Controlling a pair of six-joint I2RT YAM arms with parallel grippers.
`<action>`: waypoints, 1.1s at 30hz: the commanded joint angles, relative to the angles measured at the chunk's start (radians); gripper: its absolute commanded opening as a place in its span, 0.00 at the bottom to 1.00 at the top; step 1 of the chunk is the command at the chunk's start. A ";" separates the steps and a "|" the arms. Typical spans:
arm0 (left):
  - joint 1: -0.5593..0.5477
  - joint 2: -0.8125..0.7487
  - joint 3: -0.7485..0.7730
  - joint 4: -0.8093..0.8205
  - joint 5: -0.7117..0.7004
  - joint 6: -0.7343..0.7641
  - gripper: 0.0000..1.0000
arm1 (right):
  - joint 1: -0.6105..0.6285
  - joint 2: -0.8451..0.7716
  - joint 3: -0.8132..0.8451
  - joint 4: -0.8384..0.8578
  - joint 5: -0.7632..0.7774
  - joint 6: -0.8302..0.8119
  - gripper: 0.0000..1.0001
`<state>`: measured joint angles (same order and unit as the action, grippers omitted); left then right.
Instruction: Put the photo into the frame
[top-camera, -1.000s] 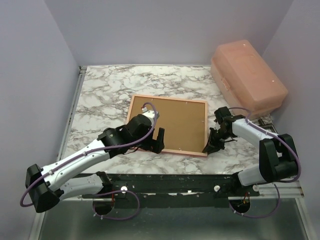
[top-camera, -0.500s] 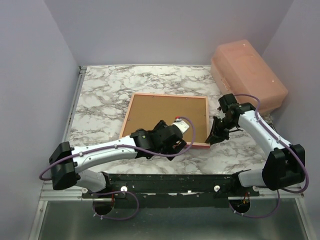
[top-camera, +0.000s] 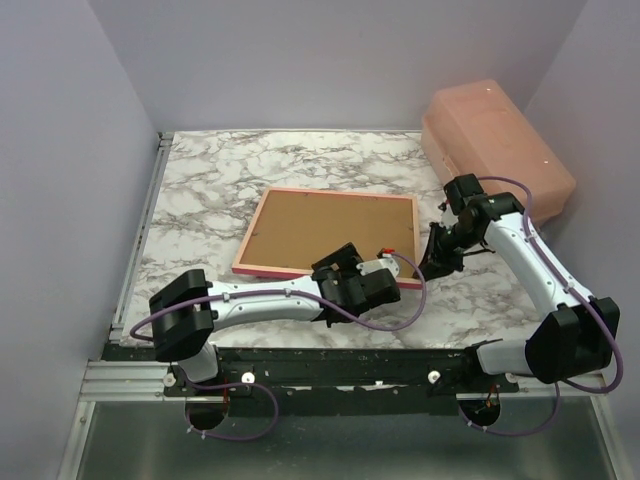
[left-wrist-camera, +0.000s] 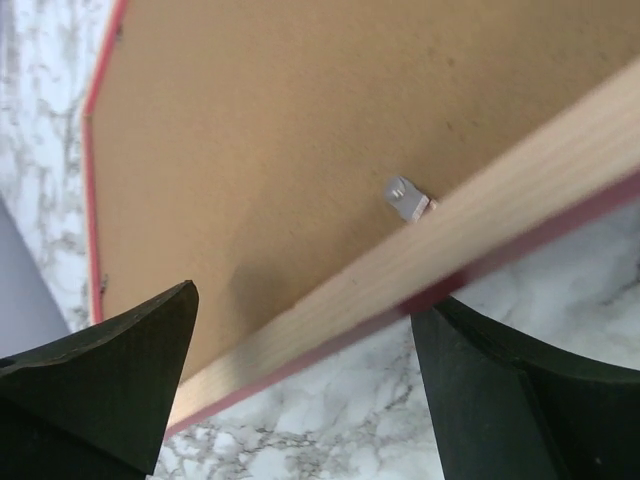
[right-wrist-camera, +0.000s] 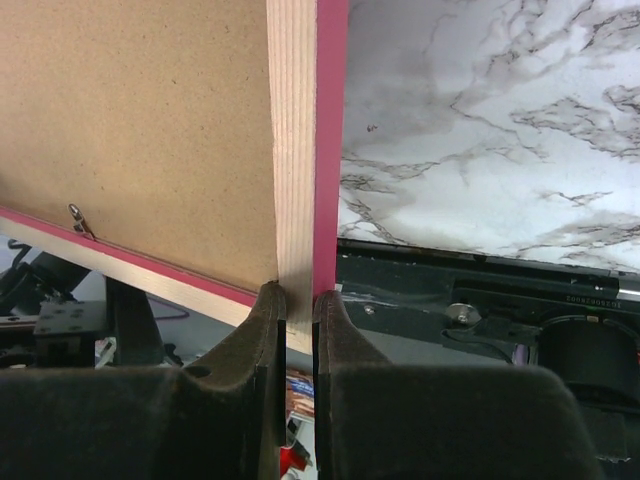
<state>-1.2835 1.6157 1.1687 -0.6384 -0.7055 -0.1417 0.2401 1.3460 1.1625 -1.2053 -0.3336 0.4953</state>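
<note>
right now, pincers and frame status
Right pincer shut on pink-edged wooden picture frame. Left pincer open by its near rail. Brown backing board up; photo unseen.

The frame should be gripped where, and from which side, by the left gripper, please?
Probably the near rail of the frame, from the near side: it is thin, and the open left gripper straddles it; the right gripper pinches the right edge.

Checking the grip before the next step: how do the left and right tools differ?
The left tool is open and holds nothing; the right tool is shut on the frame. The left faces the frame's near edge; the right pinches its right edge. Both are black.
</note>
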 joint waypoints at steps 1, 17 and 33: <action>-0.003 0.049 0.059 -0.016 -0.215 0.042 0.84 | -0.004 -0.042 0.034 -0.038 -0.111 -0.036 0.00; -0.005 -0.003 0.084 -0.044 -0.372 0.095 0.21 | -0.004 -0.070 0.113 -0.006 -0.116 -0.025 0.47; -0.069 -0.239 0.186 -0.271 -0.282 0.094 0.15 | -0.004 -0.242 0.301 0.387 -0.031 -0.141 1.00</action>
<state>-1.3308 1.4586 1.2953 -0.8688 -1.0100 0.0360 0.2344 1.1465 1.4593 -0.9924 -0.3927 0.4500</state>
